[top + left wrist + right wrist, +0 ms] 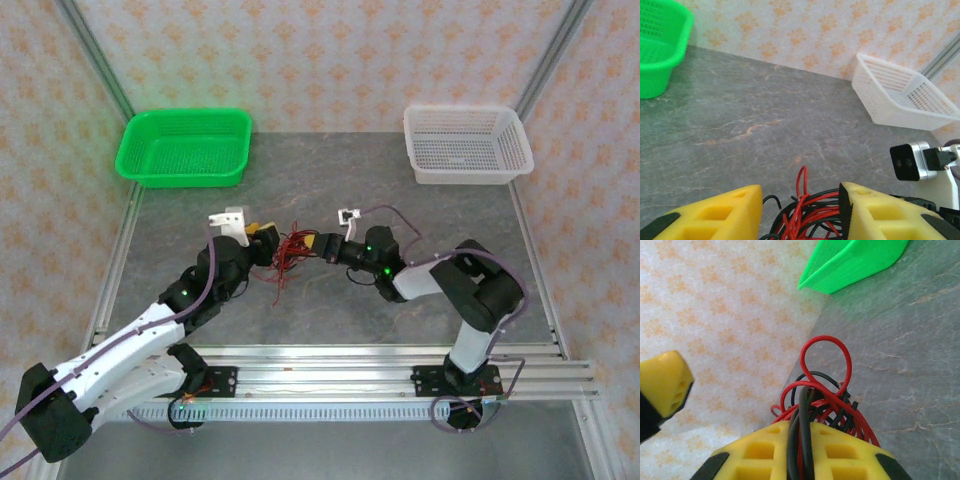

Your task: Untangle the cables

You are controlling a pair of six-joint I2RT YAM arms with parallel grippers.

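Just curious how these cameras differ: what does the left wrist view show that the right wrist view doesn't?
Left wrist view, not the right: the white basket and a small black-and-white camera. Right wrist view, not the left: the right gripper shut on the cables. Both: red and black cables, the green basket, the grey table, the patterned wall.

A green plastic mesh basket (185,147) stands at the far left corner of the grey stone-patterned table (330,190) and a white plastic mesh basket (466,143) at the far right corner, well apart. Near the table's middle, in front of both baskets, the tangle of thin red and black cables (288,256) sits between the left gripper (266,238) on its left and the right gripper (322,246) on its right.
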